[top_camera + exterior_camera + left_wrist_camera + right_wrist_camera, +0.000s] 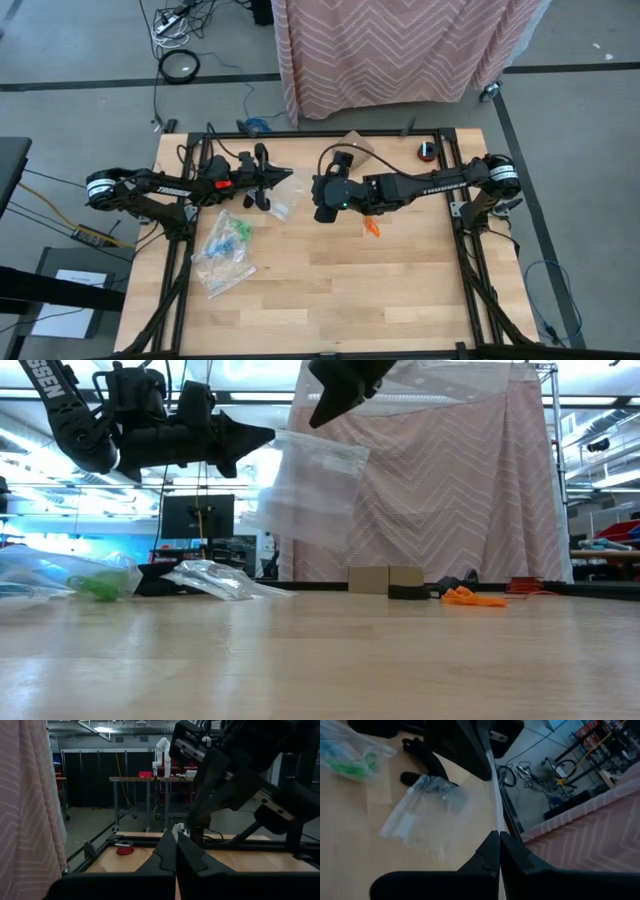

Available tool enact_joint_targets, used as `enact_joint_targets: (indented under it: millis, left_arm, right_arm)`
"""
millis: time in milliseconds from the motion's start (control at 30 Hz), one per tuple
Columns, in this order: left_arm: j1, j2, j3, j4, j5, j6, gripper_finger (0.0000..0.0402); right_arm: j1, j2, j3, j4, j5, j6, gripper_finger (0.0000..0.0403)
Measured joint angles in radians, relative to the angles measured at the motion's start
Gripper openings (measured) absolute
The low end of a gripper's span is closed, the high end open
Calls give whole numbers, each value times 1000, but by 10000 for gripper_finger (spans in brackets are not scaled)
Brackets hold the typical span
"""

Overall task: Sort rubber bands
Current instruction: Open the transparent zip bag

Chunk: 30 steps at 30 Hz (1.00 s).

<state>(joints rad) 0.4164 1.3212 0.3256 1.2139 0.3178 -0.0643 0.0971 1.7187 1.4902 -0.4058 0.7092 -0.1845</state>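
A clear zip bag (312,490) hangs in the air over the middle of the table between my two grippers. My left gripper (289,178) is shut on it from the left, and my right gripper (314,187) is shut on it from the right. Green and blue rubber bands (236,232) lie inside clear bags (222,255) on the table's left part. Orange rubber bands (372,228) lie loose on the wood below my right arm. Another clear bag (282,205) lies flat under the grippers. My left gripper pinches the bag's upper edge (178,827) between its two fingers, coming nearly level from the table's left. The bag hangs below, clear of the table. My right gripper pinches the same upper edge (493,785) a little farther right, slanting down from the table's right. The bag shows edge-on past its fingers.
A small cardboard box (356,145) and a red round thing (427,151) sit by the far edge. A pink chevron cloth (400,50) hangs beyond the table. Black frame rails (470,270) run along both sides. The near half of the wooden top (340,300) is bare except for a clear bag at its left.
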Motion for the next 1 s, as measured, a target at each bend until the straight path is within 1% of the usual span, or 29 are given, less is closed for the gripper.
enact_joint_targets:
  millis: [133,233,600,800,1000]
  left_arm:
    - [0,0,0,1,0,1,1]
    - [0,0,0,0,0,0,1]
    - [0,0,0,0,0,5,1]
    - [0,0,0,0,0,5,1]
    - [0,0,0,1,0,6,1]
  right_arm:
    - [-20,0,0,-26,-33,7,0]
    - [-33,0,0,-31,-33,5,0]
    - [-41,0,0,28,-36,-56,0]
    - [-54,1,0,22,-109,-37,0]
    - [-64,1,0,14,-110,-30,0]
